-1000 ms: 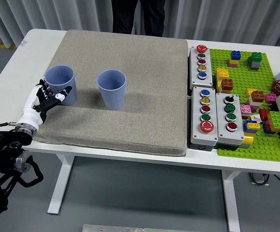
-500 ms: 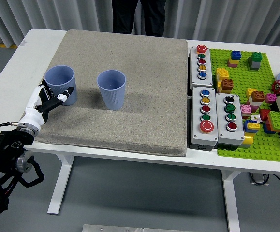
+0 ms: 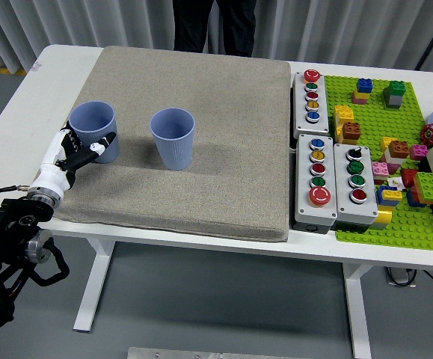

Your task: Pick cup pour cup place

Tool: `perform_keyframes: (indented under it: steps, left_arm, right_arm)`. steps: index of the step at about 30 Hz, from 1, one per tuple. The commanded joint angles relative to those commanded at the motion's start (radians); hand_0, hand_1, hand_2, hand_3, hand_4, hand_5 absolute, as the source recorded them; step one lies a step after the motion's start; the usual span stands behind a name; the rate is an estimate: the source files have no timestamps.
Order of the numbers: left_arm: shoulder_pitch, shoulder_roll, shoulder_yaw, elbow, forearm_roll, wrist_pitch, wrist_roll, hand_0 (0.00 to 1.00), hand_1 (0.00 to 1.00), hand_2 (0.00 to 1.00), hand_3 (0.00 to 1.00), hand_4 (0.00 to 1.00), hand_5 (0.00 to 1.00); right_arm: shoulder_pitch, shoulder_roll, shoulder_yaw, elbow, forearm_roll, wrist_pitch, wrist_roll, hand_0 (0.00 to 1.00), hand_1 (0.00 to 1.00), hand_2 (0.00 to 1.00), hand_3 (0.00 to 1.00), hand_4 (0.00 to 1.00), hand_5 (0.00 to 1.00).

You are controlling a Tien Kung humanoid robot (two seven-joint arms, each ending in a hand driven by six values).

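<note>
Your left hand [image 3: 72, 155] has loosely spread fingers [image 3: 104, 141], seemingly just touching 1 blue cup [image 3: 94, 130]; the other cup [image 3: 173, 138] stands beyond.

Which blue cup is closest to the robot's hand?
The left blue cup, at the mat's left edge; the left hand is right beside it. The other blue cup stands farther right.

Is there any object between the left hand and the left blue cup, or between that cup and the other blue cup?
No. The left hand is already at the left blue cup. Only bare mat lies between it and the other blue cup.
</note>
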Motion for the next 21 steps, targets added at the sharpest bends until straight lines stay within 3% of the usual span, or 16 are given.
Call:
perform_keyframes:
  steps: [21]
  left_arm:
    - [-0.045,0.007,0.038,0.026,-0.021,0.002,0.002,0.994,0.973,0.998,0.998,0.846,0.214]
  right_arm:
    - [0.008,0.001,0.003,0.000,-0.004,0.000,-0.002,0.719,0.682,0.673,0.623,0.082,0.335]
